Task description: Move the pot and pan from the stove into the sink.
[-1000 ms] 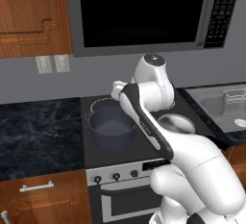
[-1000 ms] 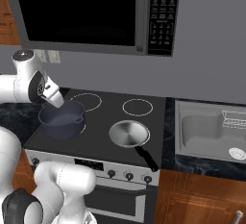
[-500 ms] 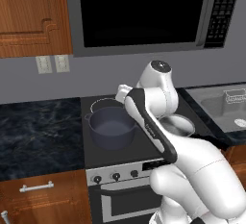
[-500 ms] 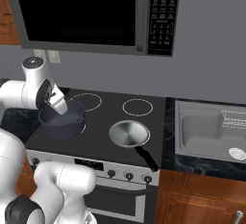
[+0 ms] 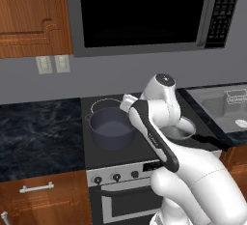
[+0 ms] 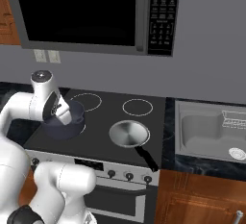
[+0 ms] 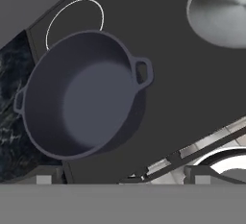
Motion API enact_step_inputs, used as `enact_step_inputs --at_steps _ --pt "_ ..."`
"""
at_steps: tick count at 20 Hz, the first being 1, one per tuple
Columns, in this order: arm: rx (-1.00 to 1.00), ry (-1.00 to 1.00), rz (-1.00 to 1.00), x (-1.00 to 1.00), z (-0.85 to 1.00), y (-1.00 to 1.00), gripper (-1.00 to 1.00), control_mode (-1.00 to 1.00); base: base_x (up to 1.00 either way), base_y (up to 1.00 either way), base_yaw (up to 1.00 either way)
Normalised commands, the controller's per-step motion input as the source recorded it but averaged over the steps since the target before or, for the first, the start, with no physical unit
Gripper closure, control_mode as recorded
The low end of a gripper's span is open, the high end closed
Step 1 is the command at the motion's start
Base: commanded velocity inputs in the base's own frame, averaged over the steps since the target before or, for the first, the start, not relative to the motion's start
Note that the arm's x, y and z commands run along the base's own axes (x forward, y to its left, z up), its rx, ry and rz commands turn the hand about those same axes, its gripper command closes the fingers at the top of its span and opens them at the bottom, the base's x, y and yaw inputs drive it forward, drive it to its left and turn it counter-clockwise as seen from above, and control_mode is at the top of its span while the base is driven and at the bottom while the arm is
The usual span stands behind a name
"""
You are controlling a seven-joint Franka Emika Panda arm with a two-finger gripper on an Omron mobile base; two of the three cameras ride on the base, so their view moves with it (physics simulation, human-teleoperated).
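Spread wide and gripping nothing, two-finger gripper (image 7: 123, 174) poised above the near right side of the deep round dark blue-grey pot (image 7: 81, 94), fingertips (image 7: 48, 175) dark at the bottom of the hand view. Sitting upright and empty on the near left burner of the flat black glass cooktop (image 6: 103, 122), that pot (image 5: 111, 127) with two small loop handles, one handle toward the gripper side and the other toward the dark marbled countertop (image 5: 36, 137) at the left. Resting on the near right burner, well apart from the pot (image 6: 65, 124), small shallow shiny silver frying pan (image 6: 129, 134), straight black handle pointing toward the near right corner of the stove. Marked on the far half of the glass, two bare white burner rings. Lined along the silver front panel, small knobs. Set into the counter to the right of the stove, rectangular stainless steel sink (image 6: 206, 131) with a wire rack at its far right. Mounted above the cooktop, black microwave (image 6: 91, 11). Flanking it on the left, wooden cabinet (image 5: 31, 16).
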Motion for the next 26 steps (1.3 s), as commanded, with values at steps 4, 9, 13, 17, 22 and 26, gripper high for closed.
enact_step_inputs --at_steps 4,9,13,17,22,26 --pt "0.01 0.00 -0.04 0.07 -0.34 -0.04 -1.00 -1.00 0.00 0.00 0.00" --pt "0.00 0.00 -0.04 0.16 -0.29 0.00 -1.00 -1.00 0.00 0.00 0.00" --pt "0.00 0.00 -0.04 0.28 -0.26 0.00 -1.00 -1.00 0.00 0.00 0.00" --pt "0.00 0.00 -0.06 0.38 -0.20 0.01 -1.00 -1.00 0.00 0.00 0.00" --pt "0.00 0.00 -0.06 0.33 -0.15 0.03 -1.00 -1.00 0.00 0.00 0.00" --pt "0.00 0.00 -0.03 0.24 -0.12 0.04 -1.00 -1.00 0.00 0.00 0.00"
